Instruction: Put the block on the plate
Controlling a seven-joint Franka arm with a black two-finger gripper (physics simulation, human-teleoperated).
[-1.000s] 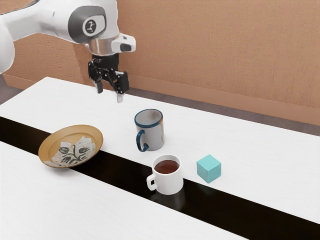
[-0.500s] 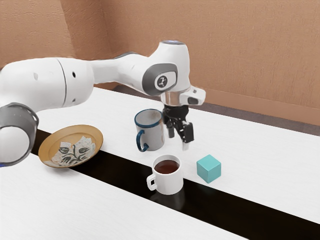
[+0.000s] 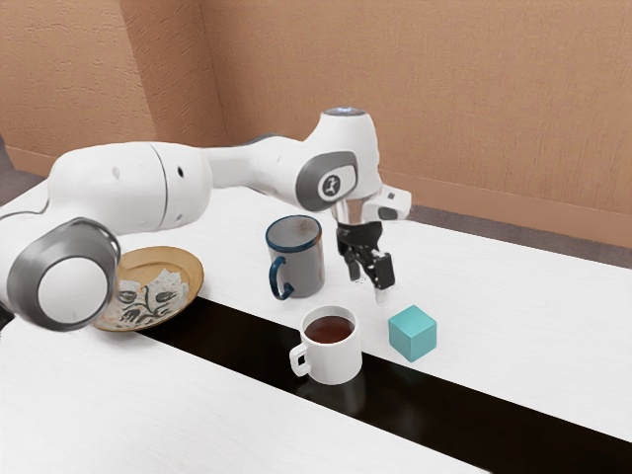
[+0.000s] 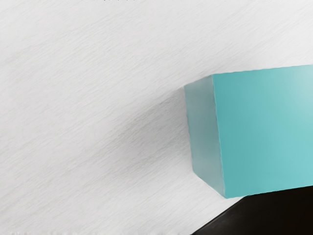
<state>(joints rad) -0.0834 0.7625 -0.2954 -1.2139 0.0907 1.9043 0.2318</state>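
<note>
Across the lower part of the exterior view runs a white table (image 3: 533,316) with a black strip (image 3: 444,415). Over it, from the left edge, comes the arm (image 3: 114,188), partly covering the plate (image 3: 193,267) at middle left. Near the centre sit the blue-rimmed mug (image 3: 306,269) and, lower, the white cup (image 3: 339,357).

Right of centre hangs the gripper (image 3: 371,286), fingers apart, nothing between them. So the whole move comes down to this: the block (image 3: 413,334) is below it and a bit toward the exterior view's right, near but not touching. Looks like it needs a small shift that way, then down, minding the cup. The block's resting flat beside the strip, one upright edge facing the exterior camera. Basically a cube, so no real long axis.
</note>
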